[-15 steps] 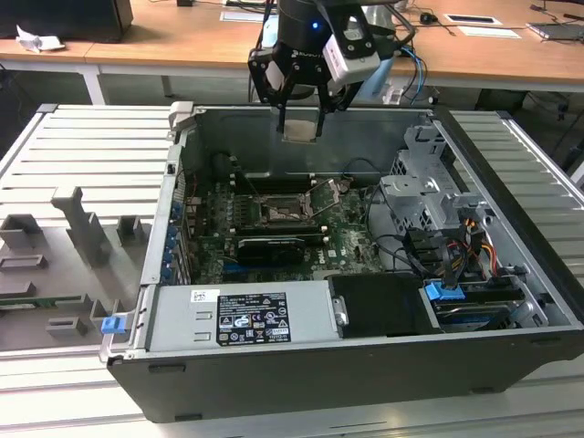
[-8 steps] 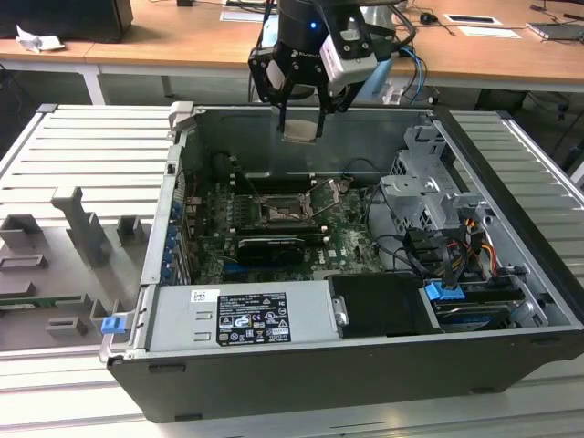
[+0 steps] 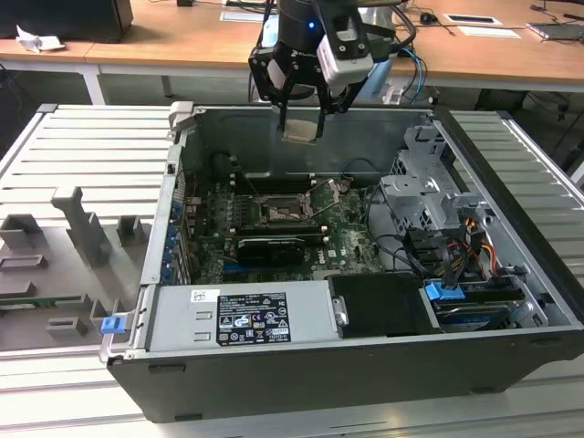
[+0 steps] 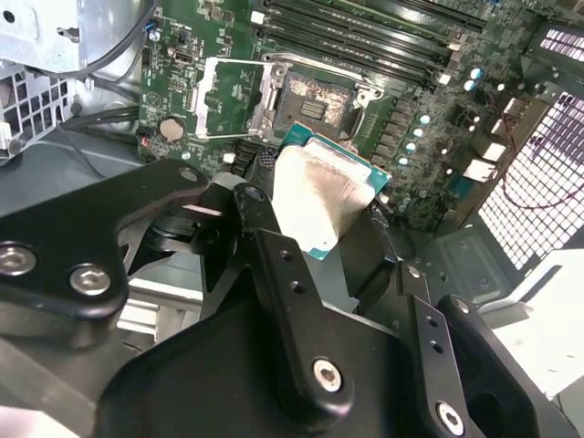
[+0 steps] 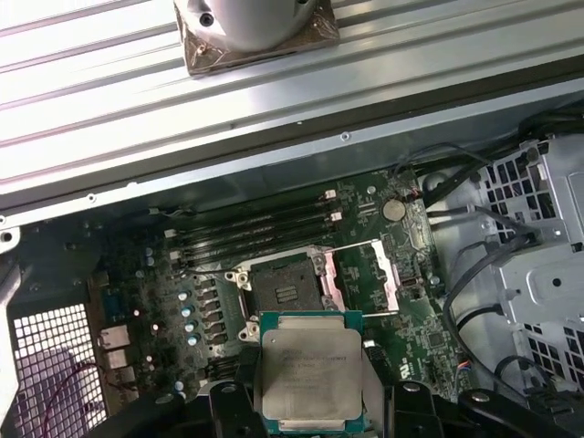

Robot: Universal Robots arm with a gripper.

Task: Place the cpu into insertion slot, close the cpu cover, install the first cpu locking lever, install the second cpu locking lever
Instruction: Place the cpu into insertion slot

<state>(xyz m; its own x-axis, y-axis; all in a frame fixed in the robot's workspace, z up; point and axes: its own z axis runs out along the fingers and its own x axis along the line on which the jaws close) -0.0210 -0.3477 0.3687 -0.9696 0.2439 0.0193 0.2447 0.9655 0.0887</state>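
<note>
While the end effector hangs above the open computer case, it grips the cpu.
Jaws wide, pinching the chip's edges; faint print on its silver top. Insertion slot bare on the motherboard below, cpu cover swung open beside it. White printed label on near power supply.

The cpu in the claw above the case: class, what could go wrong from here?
1. Held by its edges in the claw, the cpu could slip and drop onto the board.
2. The slot is barely larger than it; a skewed descent might damage both.
3. The open cover beside the slot might get struck.
</note>
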